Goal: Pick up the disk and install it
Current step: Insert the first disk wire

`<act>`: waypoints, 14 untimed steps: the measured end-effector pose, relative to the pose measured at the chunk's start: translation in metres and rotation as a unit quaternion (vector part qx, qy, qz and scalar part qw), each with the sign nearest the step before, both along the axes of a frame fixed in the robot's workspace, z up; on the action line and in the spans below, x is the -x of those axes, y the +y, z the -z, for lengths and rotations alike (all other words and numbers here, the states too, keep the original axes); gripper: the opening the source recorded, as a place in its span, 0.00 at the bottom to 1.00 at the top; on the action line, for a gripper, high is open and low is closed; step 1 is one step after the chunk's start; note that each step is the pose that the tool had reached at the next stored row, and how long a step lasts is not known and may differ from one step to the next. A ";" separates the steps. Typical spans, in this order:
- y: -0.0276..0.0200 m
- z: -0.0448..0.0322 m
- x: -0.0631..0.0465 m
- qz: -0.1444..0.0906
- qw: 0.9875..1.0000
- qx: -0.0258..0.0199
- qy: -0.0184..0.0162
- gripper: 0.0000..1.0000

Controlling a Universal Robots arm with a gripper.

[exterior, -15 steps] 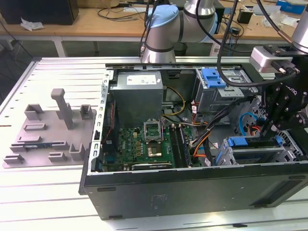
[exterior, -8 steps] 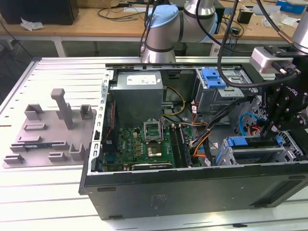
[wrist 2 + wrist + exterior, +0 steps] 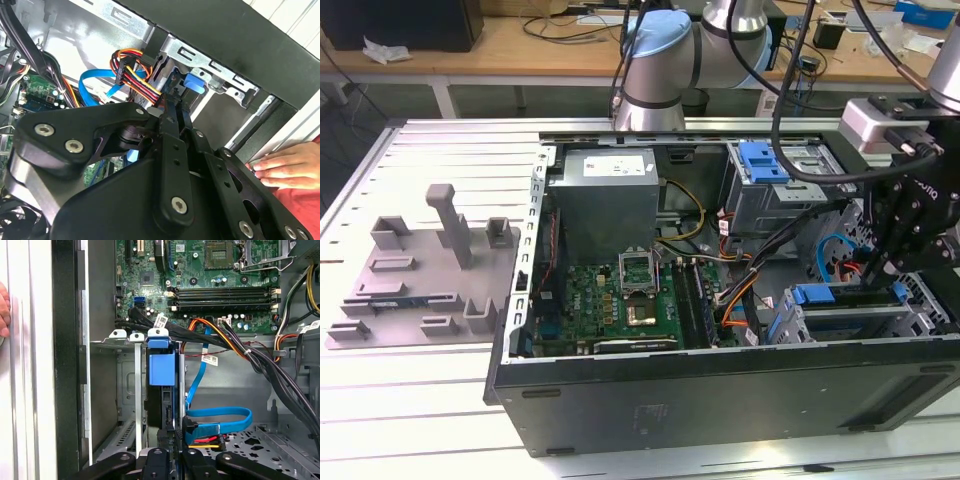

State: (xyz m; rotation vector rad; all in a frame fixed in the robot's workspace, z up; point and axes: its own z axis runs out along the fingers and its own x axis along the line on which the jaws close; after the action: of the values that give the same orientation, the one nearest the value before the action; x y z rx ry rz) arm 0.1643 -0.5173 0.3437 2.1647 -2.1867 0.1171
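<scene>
I see the disk [image 3: 162, 390] standing on edge in the drive bay directly ahead of my claw [image 3: 170, 452], its long axis running away from the claw, whose fingers are clamped on the power cable's plug at its near end.

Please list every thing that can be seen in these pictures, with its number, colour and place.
Table: one, silver, slotted, under everything.
Computer case: one, black, open, on the table.
Motherboard: one, green, inside the case.
Power supply: one, grey, inside the case beside the motherboard.
Fixture tray: one, grey, on the table at the exterior view's left of the case.
Cage handle: one, blue, on a silver cage in the case.
Disk: one, blue bracket, on edge in the drive bay.
Flat cables: at least two, blue, beside the disk.
Hand: one, a person's, on the table beside the case.
Arm: one, silver and light blue, behind the case.
Gripper: one, black, at the disk.
</scene>
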 end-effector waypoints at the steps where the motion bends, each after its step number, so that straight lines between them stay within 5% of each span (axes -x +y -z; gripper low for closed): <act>1: 0.0000 0.0002 0.000 0.000 1.000 0.000 0.000 0.17; 14: 0.0000 0.0026 0.000 -0.001 1.000 0.000 0.000 0.17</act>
State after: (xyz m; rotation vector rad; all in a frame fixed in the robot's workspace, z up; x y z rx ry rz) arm 0.1643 -0.5173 0.3411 2.1659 -2.1855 0.1175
